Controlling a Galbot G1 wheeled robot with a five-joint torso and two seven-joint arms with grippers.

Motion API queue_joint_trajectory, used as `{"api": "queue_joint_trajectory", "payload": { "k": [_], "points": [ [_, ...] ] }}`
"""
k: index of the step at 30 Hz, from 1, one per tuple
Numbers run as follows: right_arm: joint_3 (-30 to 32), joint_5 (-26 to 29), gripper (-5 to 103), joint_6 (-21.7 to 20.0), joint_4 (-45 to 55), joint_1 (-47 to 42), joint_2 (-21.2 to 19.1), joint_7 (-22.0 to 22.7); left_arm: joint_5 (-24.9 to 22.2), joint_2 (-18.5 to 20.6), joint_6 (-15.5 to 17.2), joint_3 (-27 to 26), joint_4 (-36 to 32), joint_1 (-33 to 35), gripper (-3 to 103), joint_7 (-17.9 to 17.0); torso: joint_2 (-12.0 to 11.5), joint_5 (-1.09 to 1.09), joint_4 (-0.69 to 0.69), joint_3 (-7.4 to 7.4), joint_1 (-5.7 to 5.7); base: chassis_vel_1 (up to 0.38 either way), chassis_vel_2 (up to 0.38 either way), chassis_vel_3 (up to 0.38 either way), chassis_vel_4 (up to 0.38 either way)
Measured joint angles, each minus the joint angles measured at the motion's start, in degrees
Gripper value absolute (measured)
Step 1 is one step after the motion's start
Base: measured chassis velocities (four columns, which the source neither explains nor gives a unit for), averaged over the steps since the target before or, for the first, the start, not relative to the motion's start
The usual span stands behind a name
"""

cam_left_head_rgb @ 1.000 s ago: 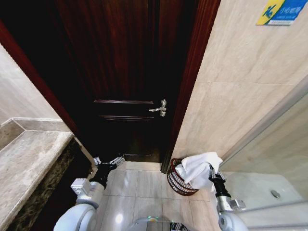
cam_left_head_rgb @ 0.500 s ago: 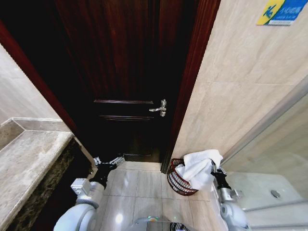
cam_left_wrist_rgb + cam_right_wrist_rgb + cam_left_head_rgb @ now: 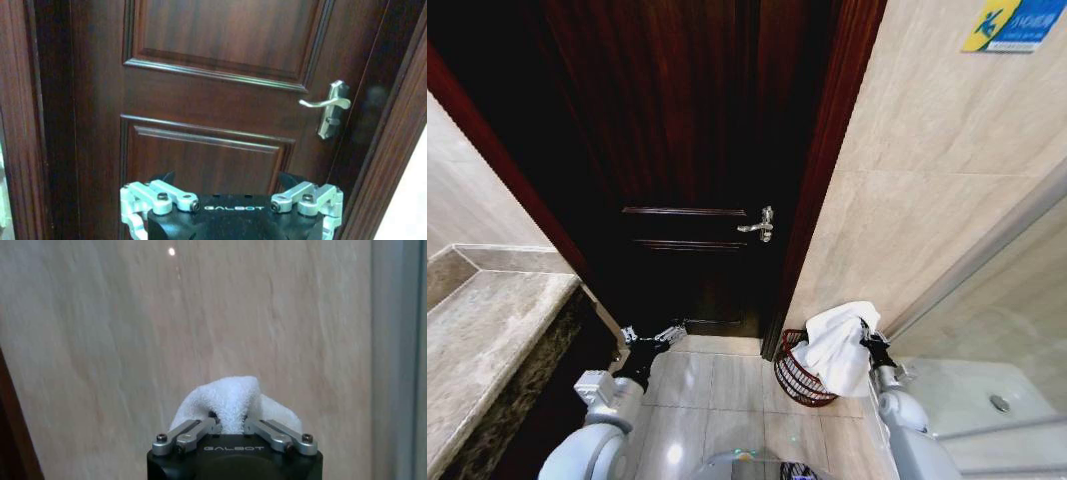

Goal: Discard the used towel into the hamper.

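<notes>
A white towel (image 3: 835, 346) hangs from my right gripper (image 3: 865, 334), which is shut on its upper fold. In the right wrist view the towel (image 3: 229, 401) bulges out between the closed fingers, with the beige wall tile behind. The towel droops over the right side of the hamper (image 3: 795, 375), a reddish-brown openwork basket on the floor by the door frame. My left gripper (image 3: 653, 337) is held low at the left, open and holding nothing, facing the dark wooden door (image 3: 220, 90).
The dark door with a silver lever handle (image 3: 758, 226) stands straight ahead. A stone counter (image 3: 482, 340) runs along the left. A beige tiled wall (image 3: 927, 190) and a glass shower partition (image 3: 1007, 310) close the right side. Pale floor tiles (image 3: 712, 400) lie between.
My right gripper has come down and moved toward the wall with the towel, which still hangs over the hamper's right side. The left arm has not moved.
</notes>
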Motion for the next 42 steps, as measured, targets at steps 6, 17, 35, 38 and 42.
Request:
{"api": "queue_joint_trajectory", "payload": {
  "k": [6,17,35,38,42],
  "points": [
    [-0.7,-0.1,6,0.4,-6.5,1.1,0.0,-1.9,0.0,0.0,0.0,0.0,0.0,0.0,100,0.0,0.0,0.00,-0.01,0.00,-0.01,0.000,0.000,0.000,0.000],
    [-1.7,-4.5,6,-3.1,-15.9,6.3,0.9,-4.7,0.0,0.0,0.0,0.0,0.0,0.0,100,0.0,0.0,-0.01,-0.01,0.00,-0.01,0.000,0.000,0.000,0.000],
    [-1.8,-14.7,6,-9.7,-30.6,15.1,1.8,-6.6,0.0,0.0,0.0,0.0,0.0,0.0,100,0.0,0.0,-0.02,0.00,-0.01,-0.01,0.000,0.000,0.000,0.000],
    [-1.5,-16.6,6,-9.8,-33.7,16.9,1.9,-6.8,0.0,0.0,0.0,0.0,0.0,0.0,100,0.0,0.0,-0.02,0.00,-0.01,-0.01,0.000,0.000,0.000,0.000],
    [-1.3,-18.2,6,-10.0,-37.7,19.4,2.1,-7.1,0.0,0.0,0.0,0.0,0.0,0.0,100,0.0,0.0,-0.01,0.00,-0.01,-0.01,0.000,0.000,0.000,0.000]
  ]
}}
